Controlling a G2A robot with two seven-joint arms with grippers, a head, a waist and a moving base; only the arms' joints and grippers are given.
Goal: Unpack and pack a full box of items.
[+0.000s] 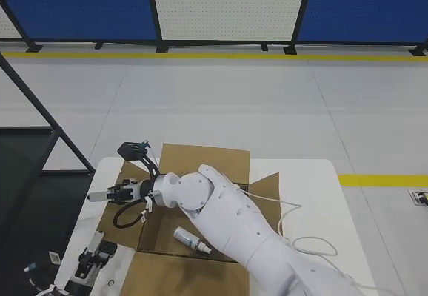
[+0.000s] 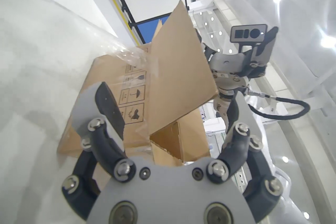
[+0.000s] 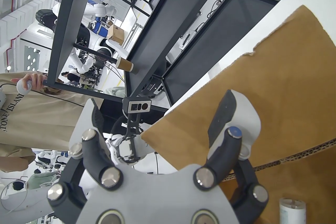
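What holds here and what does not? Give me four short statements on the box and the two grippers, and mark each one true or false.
1. The cardboard box has its flaps open. True.
2. The right gripper is shut on an item. False: it is open and empty, and a white tube lies inside the box.
3. The left gripper is open and holds nothing. True.
4. The box stands on the floor. False: it stands on the white table.
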